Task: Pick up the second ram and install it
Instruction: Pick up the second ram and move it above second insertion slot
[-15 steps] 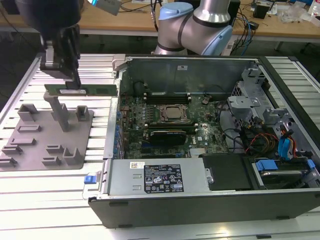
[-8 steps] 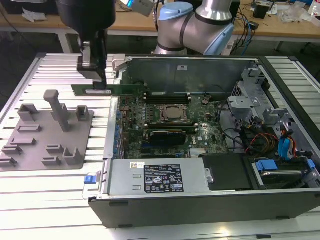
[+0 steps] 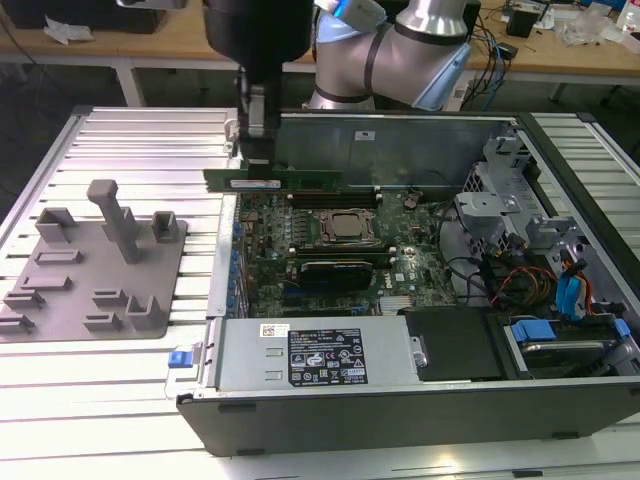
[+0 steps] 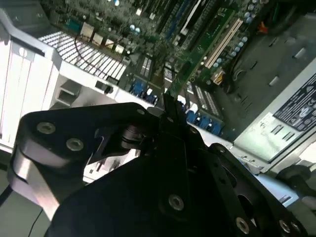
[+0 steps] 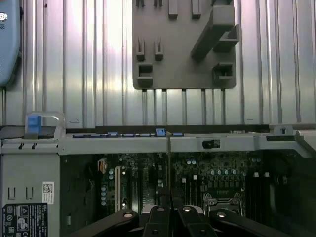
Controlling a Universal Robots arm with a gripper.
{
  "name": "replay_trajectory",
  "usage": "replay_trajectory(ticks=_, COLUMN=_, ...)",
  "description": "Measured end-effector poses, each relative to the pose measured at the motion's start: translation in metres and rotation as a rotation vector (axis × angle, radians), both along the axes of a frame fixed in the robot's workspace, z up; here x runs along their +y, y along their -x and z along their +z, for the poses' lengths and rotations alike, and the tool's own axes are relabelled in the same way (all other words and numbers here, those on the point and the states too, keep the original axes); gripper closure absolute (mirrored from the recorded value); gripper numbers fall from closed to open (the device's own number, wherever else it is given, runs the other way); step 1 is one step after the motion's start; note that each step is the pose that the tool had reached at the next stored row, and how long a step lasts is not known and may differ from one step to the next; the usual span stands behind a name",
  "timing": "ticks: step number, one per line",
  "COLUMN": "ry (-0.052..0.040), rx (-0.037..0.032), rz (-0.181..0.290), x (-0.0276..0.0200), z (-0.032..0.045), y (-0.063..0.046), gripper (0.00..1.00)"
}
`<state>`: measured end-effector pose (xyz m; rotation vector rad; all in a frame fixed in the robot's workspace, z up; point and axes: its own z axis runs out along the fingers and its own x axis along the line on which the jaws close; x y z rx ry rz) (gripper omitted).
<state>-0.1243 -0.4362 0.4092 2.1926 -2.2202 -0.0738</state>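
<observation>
In the exterior view the second ram [image 3: 275, 181], a long thin green stick with a small white label, hangs level over the rear left corner of the motherboard [image 3: 330, 250], inside the open computer case [image 3: 400, 135]. My gripper [image 3: 257, 150] comes down from above and is shut on the stick near its middle. In the first wrist view the second ram [image 5: 169, 163] appears edge-on as a thin line running out from between my fingers [image 5: 159, 215], over the board and the case wall. The second wrist view has my gripper [image 4: 168, 111] above the board's slots.
A grey fixture plate [image 3: 95, 270] with upright blocks lies on the ribbed table at the exterior view's left. Inside the case are a processor socket [image 3: 347, 228], a black expansion card [image 3: 335, 272], a power supply [image 3: 320, 355], and drive bays with cables [image 3: 540, 270] at the right.
</observation>
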Motion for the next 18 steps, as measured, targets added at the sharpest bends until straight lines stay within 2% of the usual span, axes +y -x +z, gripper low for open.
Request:
replay_trajectory(ticks=4, ry=0.0, rx=0.0019, rz=0.0, x=-0.0001, z=-0.0002, y=-0.029, gripper=0.91)
replay_trajectory(ticks=9, ry=0.0, rx=0.0034, rz=0.0, x=-0.0002, z=-0.0004, y=-0.053, gripper=0.91)
replay_trajectory(ticks=14, ry=-0.0001, rx=0.0047, rz=0.0, x=-0.0002, z=-0.0012, y=-0.083, gripper=0.91)
replay_trajectory(ticks=16, ry=0.0002, rx=0.0061, rz=0.0, x=-0.0001, z=-0.0063, y=-0.091, gripper=0.91)
replay_trajectory(ticks=18, ry=0.0, rx=0.0072, rz=0.0, x=0.0007, z=-0.0131, y=-0.093, gripper=0.91)
